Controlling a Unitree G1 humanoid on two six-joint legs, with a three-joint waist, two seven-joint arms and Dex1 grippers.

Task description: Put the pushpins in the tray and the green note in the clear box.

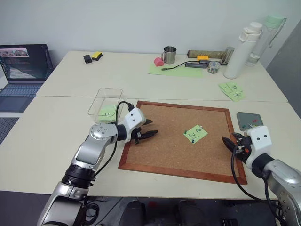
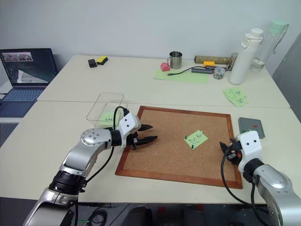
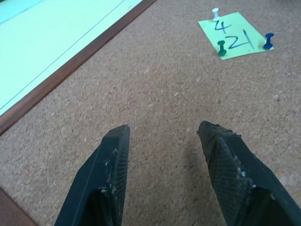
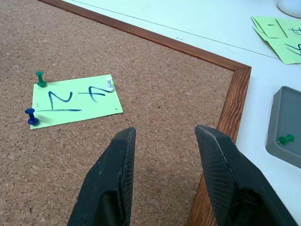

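While pinned, green note [image 4: 75, 100] on corkboard [image 4: 164, 84].

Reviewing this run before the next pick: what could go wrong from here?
1. The green note is pinned to the cork board by three pushpins; grabbing the note first could tear it.
2. The pin heads are tiny against the open right gripper, so a pinch may slip.
3. The tray sits past the board's raised frame; a low carry could clip it.

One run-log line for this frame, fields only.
left gripper: open, empty, over corkboard | right gripper: open, empty | green note: pinned, three pushpins | tray: pushpins | clear box: HH note
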